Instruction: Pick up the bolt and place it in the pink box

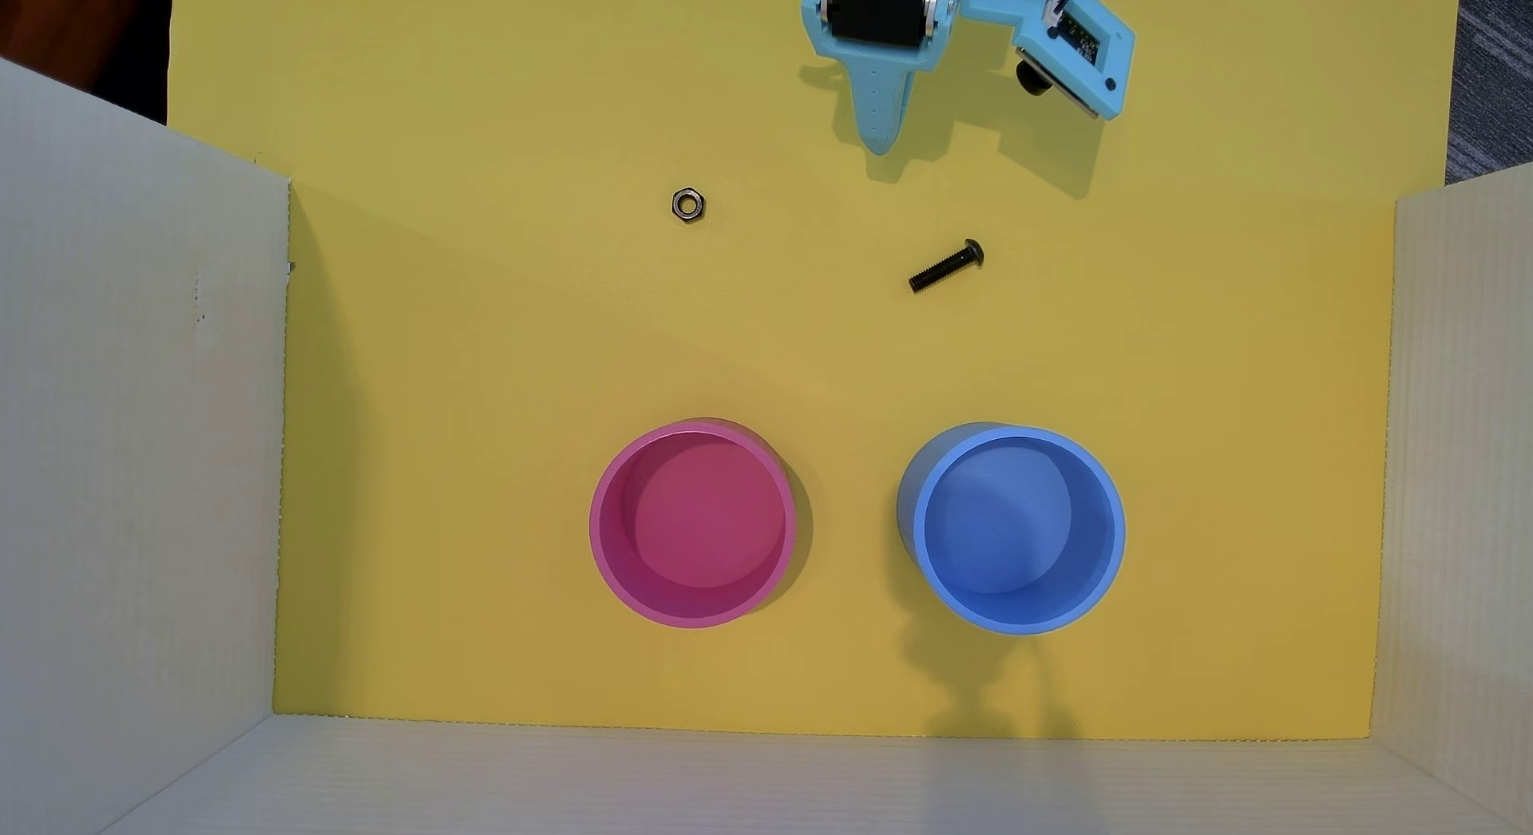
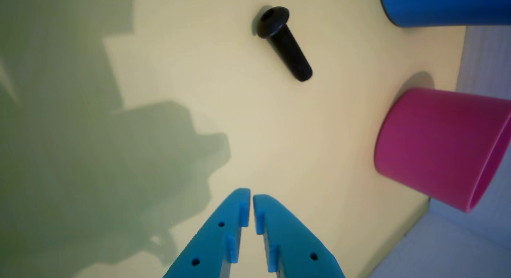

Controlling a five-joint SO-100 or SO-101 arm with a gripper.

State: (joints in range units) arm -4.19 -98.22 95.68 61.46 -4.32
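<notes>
Overhead, the light-blue plastic hand (image 1: 878,143), fingers clenched together and empty, hovers near the small black threaded bolt (image 1: 946,267) on the yellow surface (image 1: 498,371).

yellow floor (image 1: 464,371), white corrugated walls (image 1: 141,404)

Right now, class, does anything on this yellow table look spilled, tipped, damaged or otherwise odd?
Nothing stands out. The pink box and blue cup stand upright and empty; the bolt and nut lie loose on the yellow surface, and the hand is shut, holding nothing.
</notes>
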